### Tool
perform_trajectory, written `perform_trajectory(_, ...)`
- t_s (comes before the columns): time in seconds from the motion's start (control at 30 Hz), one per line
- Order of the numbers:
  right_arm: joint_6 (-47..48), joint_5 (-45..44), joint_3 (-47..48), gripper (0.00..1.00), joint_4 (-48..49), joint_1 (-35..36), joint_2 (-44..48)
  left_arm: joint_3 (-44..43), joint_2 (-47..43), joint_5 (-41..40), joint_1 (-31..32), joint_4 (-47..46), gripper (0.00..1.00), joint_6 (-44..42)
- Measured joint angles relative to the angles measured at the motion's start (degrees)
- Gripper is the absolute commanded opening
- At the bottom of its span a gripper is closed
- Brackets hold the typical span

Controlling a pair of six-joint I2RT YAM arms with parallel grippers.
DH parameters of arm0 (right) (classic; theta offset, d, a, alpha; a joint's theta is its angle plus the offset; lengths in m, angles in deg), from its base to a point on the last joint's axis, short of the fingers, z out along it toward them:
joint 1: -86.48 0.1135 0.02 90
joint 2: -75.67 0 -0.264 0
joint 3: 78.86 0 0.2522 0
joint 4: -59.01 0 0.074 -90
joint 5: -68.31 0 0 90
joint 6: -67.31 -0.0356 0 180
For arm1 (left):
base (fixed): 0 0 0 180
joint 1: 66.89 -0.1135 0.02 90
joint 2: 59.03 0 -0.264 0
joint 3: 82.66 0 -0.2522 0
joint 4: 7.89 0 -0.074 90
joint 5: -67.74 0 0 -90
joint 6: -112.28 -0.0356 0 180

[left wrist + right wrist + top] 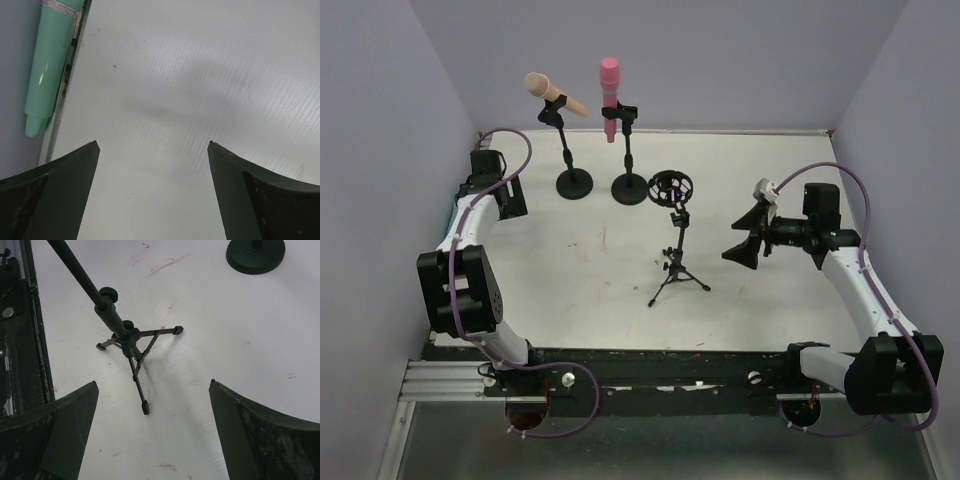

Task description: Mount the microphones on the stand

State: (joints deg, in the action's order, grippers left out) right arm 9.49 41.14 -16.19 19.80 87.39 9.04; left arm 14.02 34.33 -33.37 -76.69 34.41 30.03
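The peach-tan microphone [552, 93] sits tilted in the clip of the left round-base stand [574, 183]. The pink microphone [610, 95] stands upright in the second round-base stand [629, 188]. The tripod stand [677, 270] has an empty ring mount [672, 188]; its legs show in the right wrist view [131, 337]. The mint green microphone [50, 65] lies along the table's left edge by the wall, ahead and left of my left gripper [152, 145], which is open and empty. My right gripper [152, 385] is open and empty, right of the tripod [738, 243].
Purple walls close in the left, back and right of the white table [620, 310]. A black rail [25, 340] runs along the near edge. The base of a round stand [255, 255] shows in the right wrist view. My left arm [492, 178] is in the far left corner.
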Motion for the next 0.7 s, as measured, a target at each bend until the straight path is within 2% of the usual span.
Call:
perform_trajectory(0.3,0.94,1.20,0.17,1.00,-1.49,0.00,-0.13,0.26,0.00,-4.72,-1.68,-0.59,0.89,-2.38)
perform_trajectory(0.37,1.55,1.46,0.74,1.00,-2.43,0.00,-0.22,0.13,0.24,-7.26,-2.29,-0.59,0.72,-3.04)
perform_trajectory(0.4,1.97,1.68,1.09,1.00,-3.02,0.00,-0.22,-0.13,0.50,-8.61,-2.58,-0.59,0.68,-3.54)
perform_trajectory(0.57,4.26,4.09,2.67,1.00,-6.10,0.00,-0.94,-3.39,4.70,-16.55,-4.07,-2.56,0.66,-8.59)
perform_trajectory(0.6,4.63,4.52,2.78,1.00,-6.62,0.00,-1.33,-4.15,5.70,-17.55,-4.46,-3.26,0.59,-9.49)
perform_trajectory(0.7,5.70,5.57,2.86,1.00,-8.20,0.00,-2.62,-7.93,10.03,-20.48,-5.29,-5.07,0.49,-12.46)
